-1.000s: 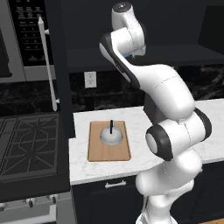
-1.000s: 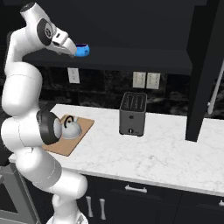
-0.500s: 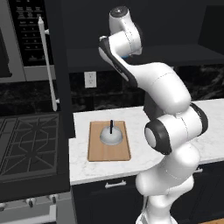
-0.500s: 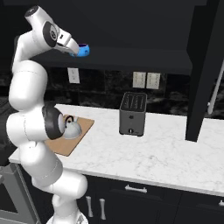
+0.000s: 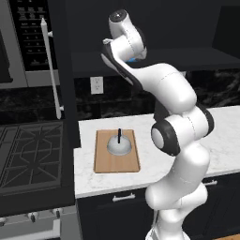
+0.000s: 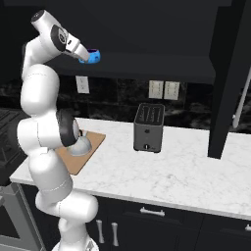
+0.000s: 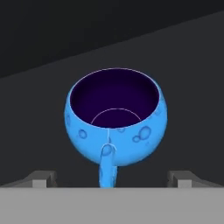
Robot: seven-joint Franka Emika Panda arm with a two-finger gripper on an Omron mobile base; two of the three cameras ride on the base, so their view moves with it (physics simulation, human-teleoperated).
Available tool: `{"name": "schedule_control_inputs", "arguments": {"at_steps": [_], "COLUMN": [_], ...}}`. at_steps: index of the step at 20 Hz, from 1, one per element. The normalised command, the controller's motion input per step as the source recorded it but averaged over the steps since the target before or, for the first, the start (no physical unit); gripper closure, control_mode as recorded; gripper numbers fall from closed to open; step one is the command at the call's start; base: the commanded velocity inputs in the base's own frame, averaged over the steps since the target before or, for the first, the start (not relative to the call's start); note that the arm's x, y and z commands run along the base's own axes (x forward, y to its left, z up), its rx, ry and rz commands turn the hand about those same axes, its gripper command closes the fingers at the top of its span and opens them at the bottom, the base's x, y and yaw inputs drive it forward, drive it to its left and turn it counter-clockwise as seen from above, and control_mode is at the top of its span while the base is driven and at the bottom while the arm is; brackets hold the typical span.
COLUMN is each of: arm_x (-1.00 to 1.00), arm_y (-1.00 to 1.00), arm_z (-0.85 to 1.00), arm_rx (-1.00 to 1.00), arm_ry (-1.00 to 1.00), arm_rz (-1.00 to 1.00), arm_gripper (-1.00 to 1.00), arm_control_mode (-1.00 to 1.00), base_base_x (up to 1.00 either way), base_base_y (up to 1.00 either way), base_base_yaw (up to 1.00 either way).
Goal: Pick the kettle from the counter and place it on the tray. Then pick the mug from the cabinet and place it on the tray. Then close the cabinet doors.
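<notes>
The blue mug stands upright on the dark shelf of the cabinet, its handle pointing at the hand camera. My gripper is open, with one fingertip on each side of the handle and neither touching the mug. From the right base view the gripper sits just left of the mug. The silver kettle rests on the wooden tray on the counter. The cabinet doors stand open, one door at the left and one door at the right.
A black toaster stands mid-counter near the back wall. The gas stovetop lies left of the counter. Wall outlets sit above the toaster. My arm reaches up over the tray.
The hand has pushed forward into the cabinet toward the mug, and the upper arm has swung with it. Mug, kettle and tray have not moved.
</notes>
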Motion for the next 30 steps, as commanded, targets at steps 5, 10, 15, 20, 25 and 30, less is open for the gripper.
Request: {"name": "schedule_control_inputs", "arguments": {"at_steps": [5, 10, 15, 20, 25, 30], "arm_x": [0.34, 0.3, 0.02, 0.0, -0.2, -0.94], "arm_y": [0.07, 0.0, -0.04, -0.1, -0.05, -0.27], "arm_z": [0.0, 0.0, -0.01, -0.14, -0.28, -0.19], "arm_rx": [0.0, 0.0, 0.0, 0.0, 0.0, 0.0], "arm_ry": [0.0, 0.0, 0.0, -0.02, -0.15, -0.29], "arm_rz": [-0.11, -0.07, -0.03, 0.0, 0.0, 0.04], "arm_gripper": [-1.0, -1.0, 1.0, 1.0, 1.0, 1.0], "arm_control_mode": [-1.0, -1.0, -1.0, -1.0, -1.0, -1.0], "base_base_x": [0.0, 0.0, 0.0, 0.0, 0.0, 0.0], "base_base_y": [0.0, 0.0, 0.0, 0.0, 0.0, 0.0], "base_base_yaw": [0.0, 0.0, 0.0, 0.0, 0.0, 0.0]}}
